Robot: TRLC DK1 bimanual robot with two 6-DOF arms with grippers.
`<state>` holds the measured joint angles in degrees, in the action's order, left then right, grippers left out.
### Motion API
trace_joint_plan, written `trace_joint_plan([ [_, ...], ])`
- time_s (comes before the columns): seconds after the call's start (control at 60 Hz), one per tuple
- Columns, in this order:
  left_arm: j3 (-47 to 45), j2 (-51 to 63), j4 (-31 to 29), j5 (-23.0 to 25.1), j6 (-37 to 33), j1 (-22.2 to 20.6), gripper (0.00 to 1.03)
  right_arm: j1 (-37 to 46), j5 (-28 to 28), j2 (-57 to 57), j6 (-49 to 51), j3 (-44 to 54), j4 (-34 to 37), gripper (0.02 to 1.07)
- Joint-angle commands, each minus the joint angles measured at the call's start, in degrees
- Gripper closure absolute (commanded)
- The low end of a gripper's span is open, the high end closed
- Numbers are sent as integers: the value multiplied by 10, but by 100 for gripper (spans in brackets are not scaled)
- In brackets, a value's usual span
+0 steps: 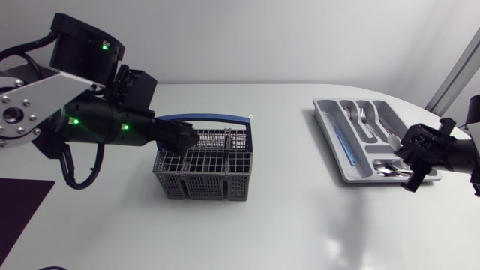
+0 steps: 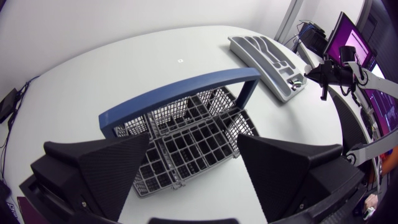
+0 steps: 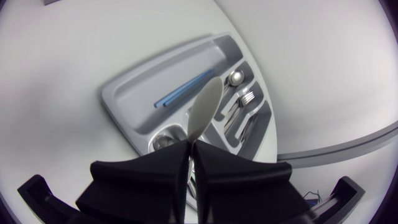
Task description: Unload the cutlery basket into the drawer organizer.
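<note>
The grey wire cutlery basket (image 1: 202,172) with a blue handle (image 1: 214,118) stands left of the table's middle. My left gripper (image 1: 186,141) hovers open over its left end. In the left wrist view the basket (image 2: 193,140) lies between and under the spread fingers (image 2: 115,168), and its cells show only grid. The grey drawer organizer (image 1: 334,150) lies at the right. My right gripper (image 1: 405,152) is over its near right corner, shut on a silver piece of cutlery (image 3: 205,106) whose broad rounded end sticks out ahead over the organizer (image 3: 134,93).
The organizer holds blue sticks (image 3: 183,90) in its long slot, forks (image 3: 245,99), a spoon (image 3: 235,76) and more spoons in the cross slot (image 1: 386,171). A dark mat (image 1: 19,206) lies at the table's near left corner. The table's rounded edge runs just beyond the organizer.
</note>
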<state>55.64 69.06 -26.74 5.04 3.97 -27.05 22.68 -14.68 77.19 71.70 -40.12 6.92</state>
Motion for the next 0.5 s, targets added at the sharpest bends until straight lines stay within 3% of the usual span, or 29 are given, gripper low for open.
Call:
trace_joint_plan([
  [0.0, -20, -16, 0, -4, -19, 9, 4, 23, 5, 50, 32, -20, -20, 102],
  [0.4, -46, -47, -9, -9, -36, 33, 4, 73, 40, 191, 92, -37, -161, 101],
  [0.45, -50, -50, -9, -15, -41, 32, 4, 74, 42, 197, 97, -35, -172, 92],
  [0.483, -54, -53, -9, -20, -43, 32, 4, 75, 44, 199, 100, -30, -183, 80],
])
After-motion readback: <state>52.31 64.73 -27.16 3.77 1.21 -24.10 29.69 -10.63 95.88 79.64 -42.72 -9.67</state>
